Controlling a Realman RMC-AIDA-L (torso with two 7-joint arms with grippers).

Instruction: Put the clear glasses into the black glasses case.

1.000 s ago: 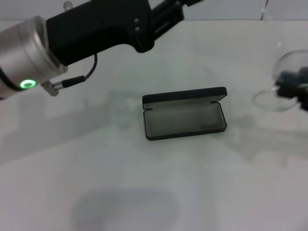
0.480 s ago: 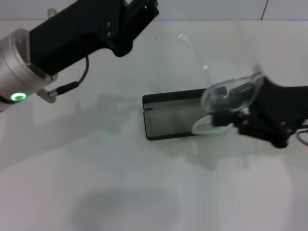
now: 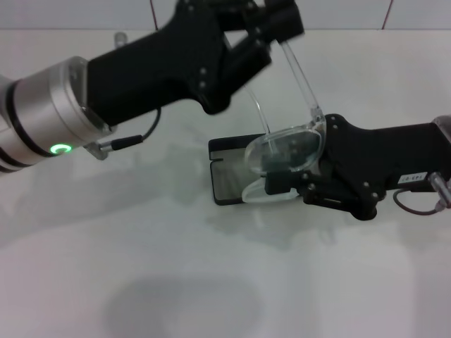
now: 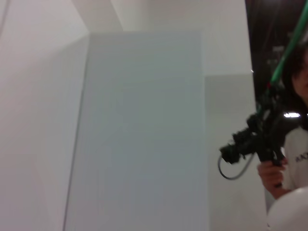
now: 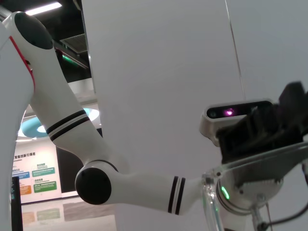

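The clear glasses (image 3: 285, 150) hang in the air over the right half of the open black glasses case (image 3: 227, 184) in the head view. My right gripper (image 3: 278, 184) reaches in from the right and is shut on the lower edge of the lens. One clear arm of the glasses (image 3: 304, 83) rises up and back to my left gripper (image 3: 278, 32), which comes in from the left, high over the table's far side; it holds that tip. The right wrist view shows a clear edge of the glasses (image 5: 255, 166) below the left gripper (image 5: 269, 127).
The case lies on a white table (image 3: 141, 267), its lid (image 3: 225, 146) standing open on the far side. A white wall runs behind the table. In the left wrist view a person (image 4: 288, 159) holding a black device stands at the far edge.
My right gripper has carried the glasses leftward from the table's right edge to above the case. My left gripper has barely moved and is now met by the raised arm of the glasses.
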